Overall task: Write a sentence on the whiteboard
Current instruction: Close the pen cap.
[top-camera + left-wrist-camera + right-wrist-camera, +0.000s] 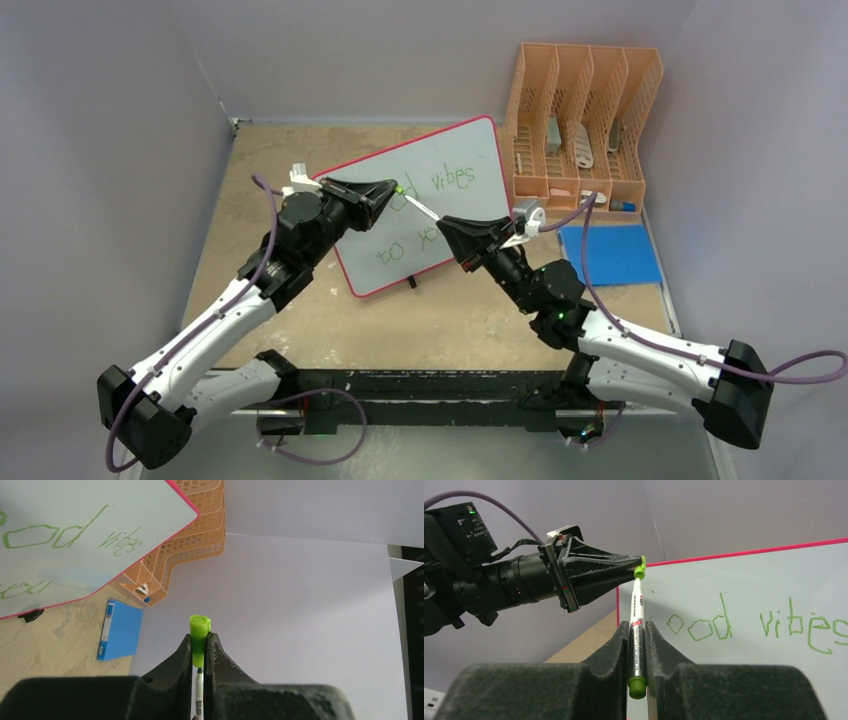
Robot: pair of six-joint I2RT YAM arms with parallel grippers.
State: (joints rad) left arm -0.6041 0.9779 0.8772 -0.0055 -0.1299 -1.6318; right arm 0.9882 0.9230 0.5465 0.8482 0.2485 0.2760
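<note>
The green cap [200, 626] is pinched in the left tool [200, 641] and the marker [637, 605] clamped in the right tool [638, 630], above the whiteboard [470, 150] on the surface [450, 320] (its sentence [452, 181] already written). With poor alignment, the cap could be knocked loose, or ink smeared

The left arm [215, 330] extended from its base at the near left, elbow low, forearm slanting up and inward. The left claw [392, 190] pointed right, its fingers [182, 655] closed tight on a green cap [200, 625]. The right arm [640, 345] extended from the near right and angled inward to the left. The right claw [447, 226] was clamped on a marker [636, 605]. The two claw tips faced each other, near but apart, bridged by the marker, whose end met the cap.
</note>
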